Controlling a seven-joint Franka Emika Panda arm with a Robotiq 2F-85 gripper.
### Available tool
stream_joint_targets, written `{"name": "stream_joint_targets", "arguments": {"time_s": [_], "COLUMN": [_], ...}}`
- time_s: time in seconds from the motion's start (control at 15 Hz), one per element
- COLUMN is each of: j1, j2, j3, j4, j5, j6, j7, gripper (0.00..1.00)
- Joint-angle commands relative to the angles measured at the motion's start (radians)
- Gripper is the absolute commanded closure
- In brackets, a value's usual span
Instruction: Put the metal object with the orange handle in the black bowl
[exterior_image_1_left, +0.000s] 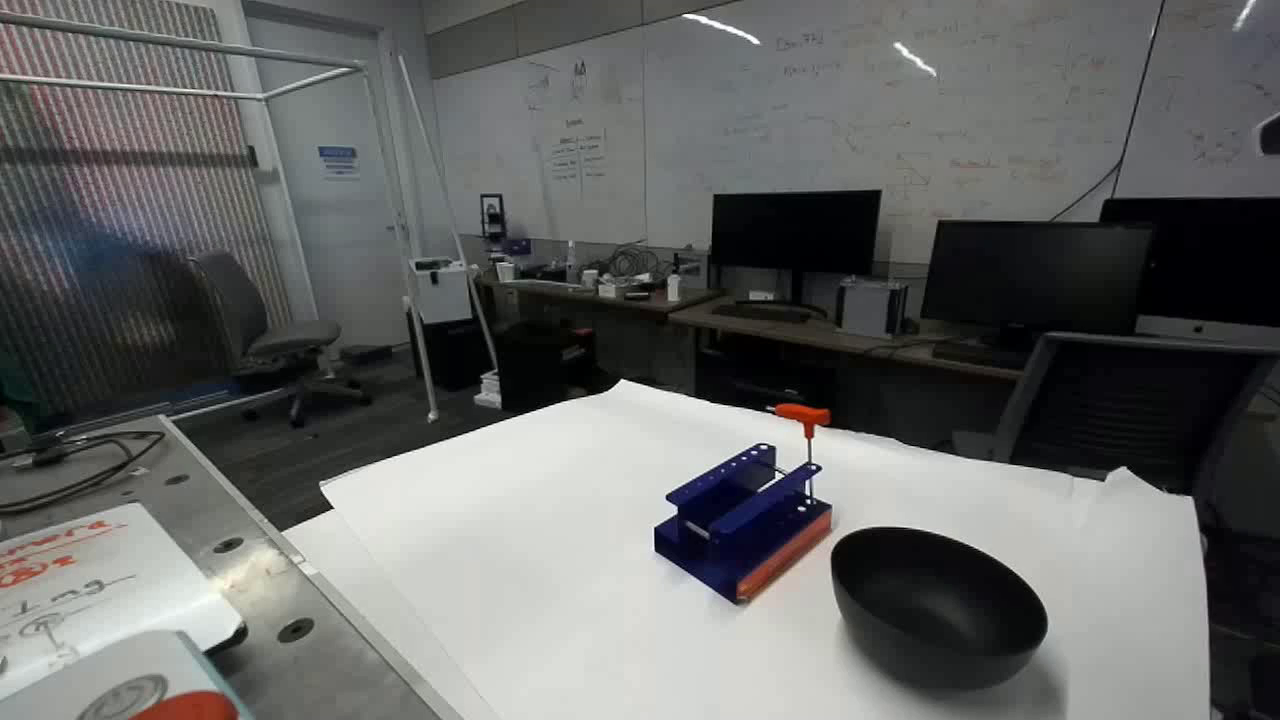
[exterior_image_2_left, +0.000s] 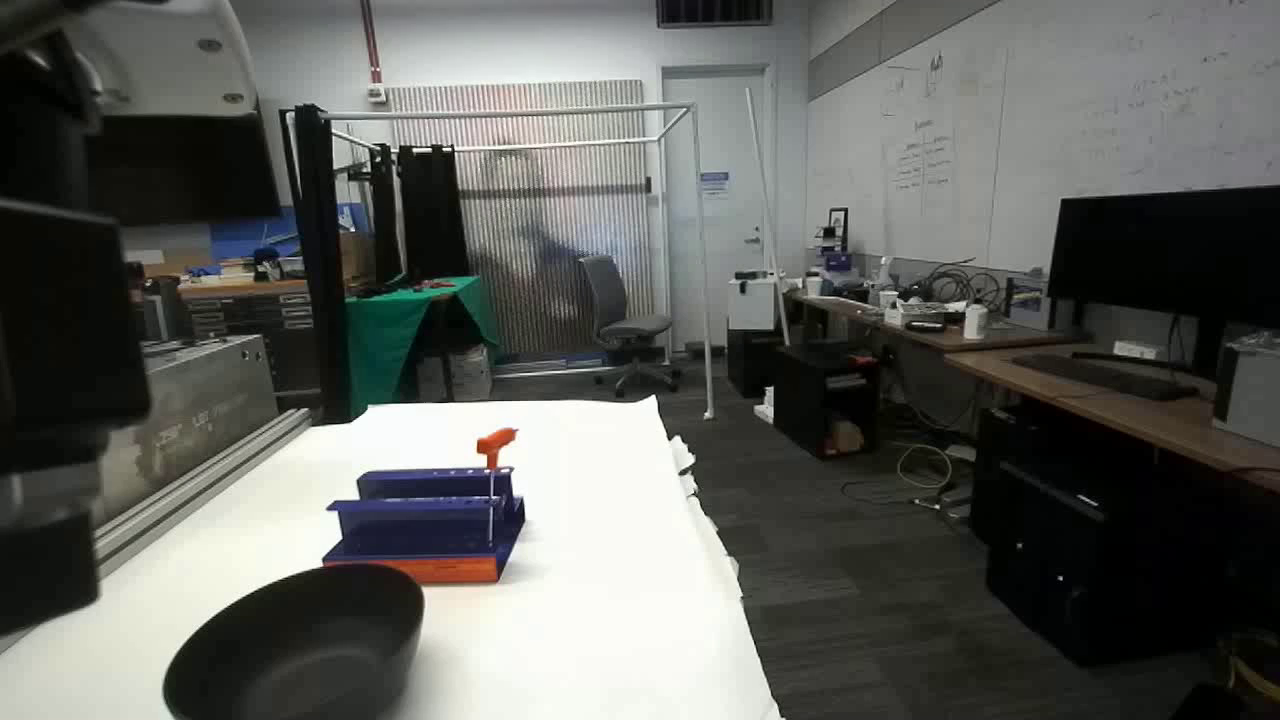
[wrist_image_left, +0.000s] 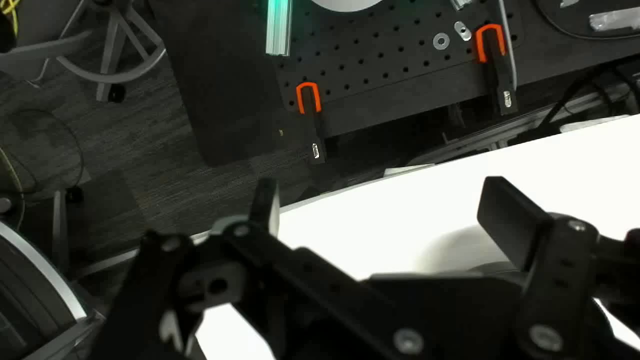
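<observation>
The metal object with the orange handle stands upright in the blue slotted rack, handle on top; it also shows in an exterior view. Its thin rod passes down through a hole at one end of the rack. The black bowl sits on the white table cover beside the rack and also shows in an exterior view. My gripper is open with nothing between its fingers. A dark curved edge, probably the bowl, shows low behind the right finger. The metal object is out of the wrist view.
The rack stands on the white-covered table. Part of my arm fills the left edge of an exterior view. A metal bench borders the table. In the wrist view, a dark perforated plate with orange clamps lies beyond the table edge.
</observation>
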Motion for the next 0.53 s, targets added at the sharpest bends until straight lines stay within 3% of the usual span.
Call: {"name": "stream_joint_targets", "arguments": {"time_s": [0.0,0.2,0.47], "j1": [0.01,0.009,0.008], "j2": [0.001,0.0,0.253], "j3": [-0.008,-0.008,0.027], "j4": [0.004,0.006,0.17], "j5": [-0.005,-0.005,0.062], "j6": [-0.003,-0.003,0.108], "j7": [0.005,0.005,0.069], "gripper": [0.0,0.0,0.0]}}
